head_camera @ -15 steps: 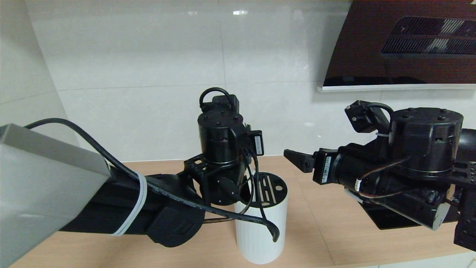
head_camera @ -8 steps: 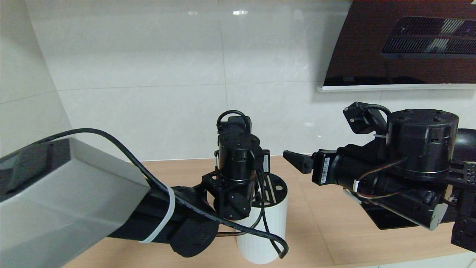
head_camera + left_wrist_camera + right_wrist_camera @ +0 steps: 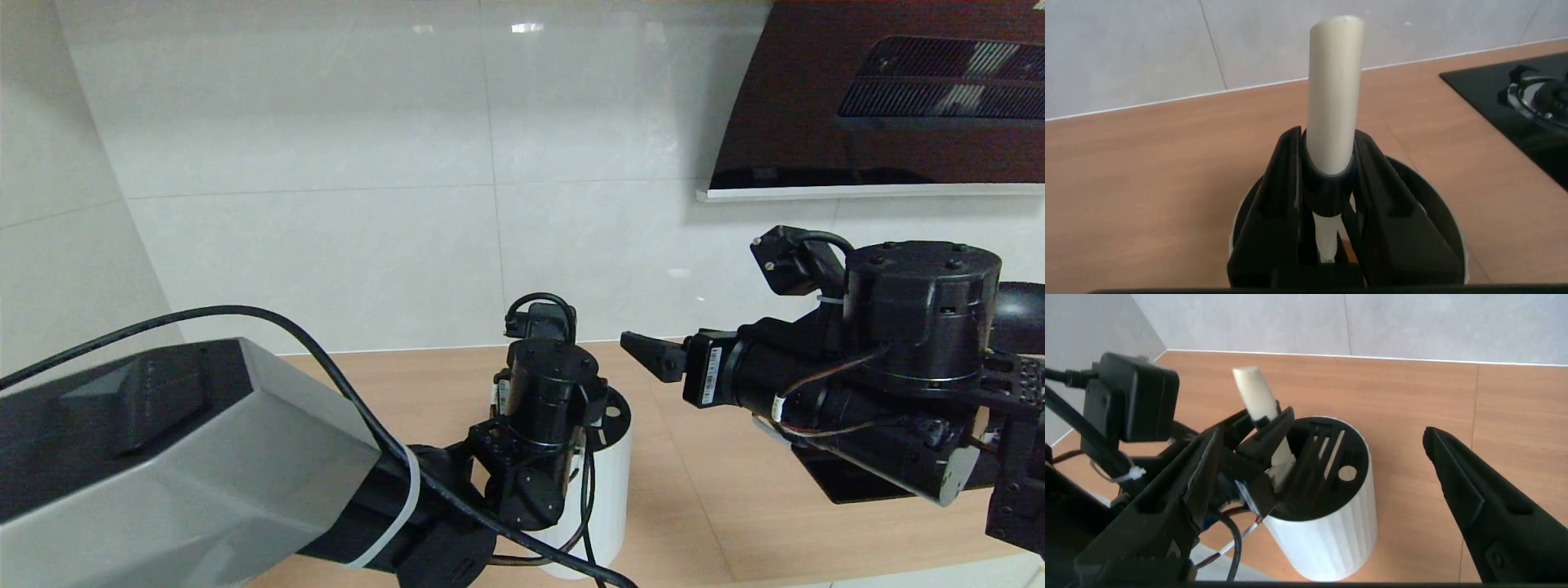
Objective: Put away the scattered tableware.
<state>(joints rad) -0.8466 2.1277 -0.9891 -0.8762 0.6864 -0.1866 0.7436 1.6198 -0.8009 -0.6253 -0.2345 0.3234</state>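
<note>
While the left gripper pinches the cream-handled utensil upright over the white holder, its lower end seemingly dipping into the black slotted lid, I'd worry about the tip catching a slot edge. Pushing down then could tip the holder on the wooden counter or twist the handle in the grip. Released too high, it may lean out. The right gripper hangs nearby, jaws spread wide, holding nothing
</note>
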